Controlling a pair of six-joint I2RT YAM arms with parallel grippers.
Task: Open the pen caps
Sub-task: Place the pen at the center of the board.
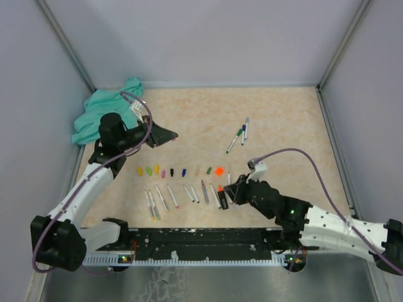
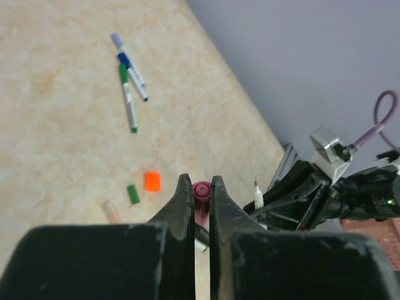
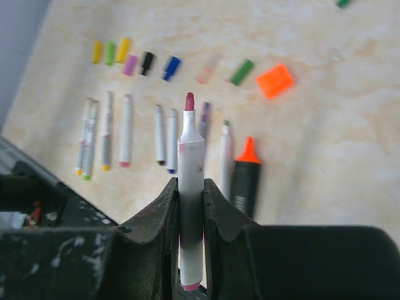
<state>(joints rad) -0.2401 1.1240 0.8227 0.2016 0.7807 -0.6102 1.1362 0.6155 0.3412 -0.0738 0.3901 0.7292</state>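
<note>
Left jaws pinch a red cap [image 2: 202, 189], right jaws clamp an uncapped pen [image 3: 190, 162], both well off the walls [image 1: 201, 38].

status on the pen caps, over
Left gripper shut on small dark-pink plastic cap, off the pen. Right gripper shut on white pink-tipped pen barrel, uncapped. Three capped pens lie apart, far side.

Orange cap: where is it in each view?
Top external: orange cap sits mid-table, just right of centre.
Left wrist: lower centre-left.
Right wrist: upper right.
Shared landmark: the dark green cap, right beside it in all three views.
</note>
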